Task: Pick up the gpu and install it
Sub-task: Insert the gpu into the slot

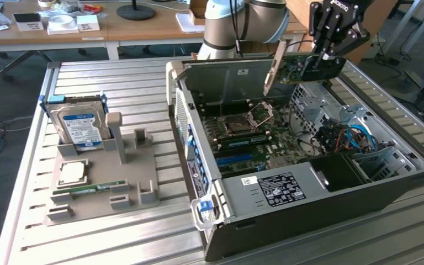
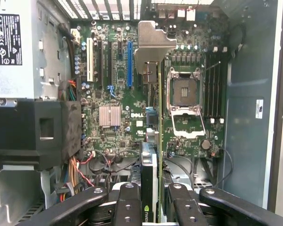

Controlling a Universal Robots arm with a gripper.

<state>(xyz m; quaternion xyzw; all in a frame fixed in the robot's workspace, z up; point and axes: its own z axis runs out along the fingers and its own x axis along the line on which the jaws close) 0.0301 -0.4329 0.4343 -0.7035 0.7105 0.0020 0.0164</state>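
One claw [image 1: 324,55] grips the gpu [image 1: 295,70] above the open computer case [image 1: 293,223]

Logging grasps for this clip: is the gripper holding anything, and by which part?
The gpu, held over the open case; the fingers pinch its two flat faces near the end away from the metal bracket.
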